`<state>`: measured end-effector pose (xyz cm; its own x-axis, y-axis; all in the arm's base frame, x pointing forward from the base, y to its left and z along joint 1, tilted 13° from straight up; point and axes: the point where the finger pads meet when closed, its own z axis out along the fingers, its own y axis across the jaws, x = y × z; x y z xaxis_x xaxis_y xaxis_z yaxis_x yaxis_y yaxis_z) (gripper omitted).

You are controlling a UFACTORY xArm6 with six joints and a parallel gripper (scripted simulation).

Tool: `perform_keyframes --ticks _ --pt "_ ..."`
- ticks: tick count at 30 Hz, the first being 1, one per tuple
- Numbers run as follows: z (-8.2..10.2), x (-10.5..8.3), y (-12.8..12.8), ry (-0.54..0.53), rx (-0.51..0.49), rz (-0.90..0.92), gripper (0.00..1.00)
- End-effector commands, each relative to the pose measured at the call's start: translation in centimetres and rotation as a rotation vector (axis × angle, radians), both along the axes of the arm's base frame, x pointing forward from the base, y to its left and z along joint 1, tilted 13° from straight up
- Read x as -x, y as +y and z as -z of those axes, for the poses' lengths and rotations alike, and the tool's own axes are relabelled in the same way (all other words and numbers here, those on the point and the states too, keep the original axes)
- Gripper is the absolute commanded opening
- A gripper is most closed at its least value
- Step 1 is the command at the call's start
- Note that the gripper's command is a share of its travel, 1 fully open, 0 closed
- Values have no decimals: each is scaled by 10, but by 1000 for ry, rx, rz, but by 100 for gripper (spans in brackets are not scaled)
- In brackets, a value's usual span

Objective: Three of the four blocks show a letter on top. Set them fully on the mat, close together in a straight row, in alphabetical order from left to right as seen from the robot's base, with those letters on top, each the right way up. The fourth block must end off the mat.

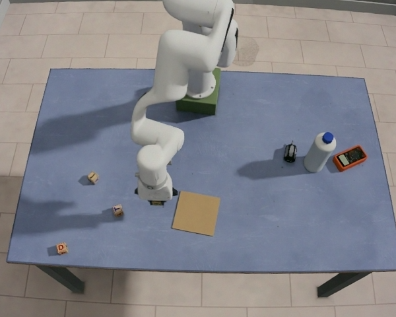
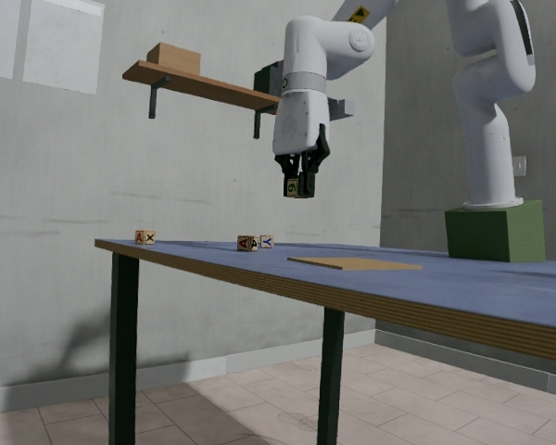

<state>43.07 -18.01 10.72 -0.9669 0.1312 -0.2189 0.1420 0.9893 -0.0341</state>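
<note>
My gripper (image 2: 299, 187) is shut on a small wooden block (image 2: 293, 187) and holds it high above the table, just left of the tan mat (image 1: 196, 212) in the overhead view; the block's visible side shows a green mark. In the overhead view the gripper (image 1: 156, 202) is mostly hidden under the wrist. Three more blocks lie on the blue table left of the mat: one with a dark T on top (image 1: 117, 210), one with an I-like mark on top (image 1: 93, 177), and one with a red D on top (image 1: 61, 247) near the front left corner. The mat carries no block.
At the right stand a white bottle with a blue cap (image 1: 319, 152), an orange multimeter (image 1: 350, 157) and a small black object (image 1: 290, 152). The arm's green base block (image 1: 200, 97) is at the back middle. A wall shelf (image 2: 196, 86) hangs behind the table.
</note>
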Motion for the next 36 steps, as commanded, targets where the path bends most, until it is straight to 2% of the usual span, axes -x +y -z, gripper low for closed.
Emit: perform_keyframes --ticks 1,11,15,26,28,36 --pt "-2 -1 -1 -5 -4 -5 28" --pt "0 -1 -1 -5 -5 -5 28" --pt "6 -3 -1 -4 -5 -5 28" --pt "52 -13 -5 -4 -5 -5 28" --pt "52 -13 -5 -4 -5 -5 28" --pt "83 -20 -7 -4 -5 -5 28"
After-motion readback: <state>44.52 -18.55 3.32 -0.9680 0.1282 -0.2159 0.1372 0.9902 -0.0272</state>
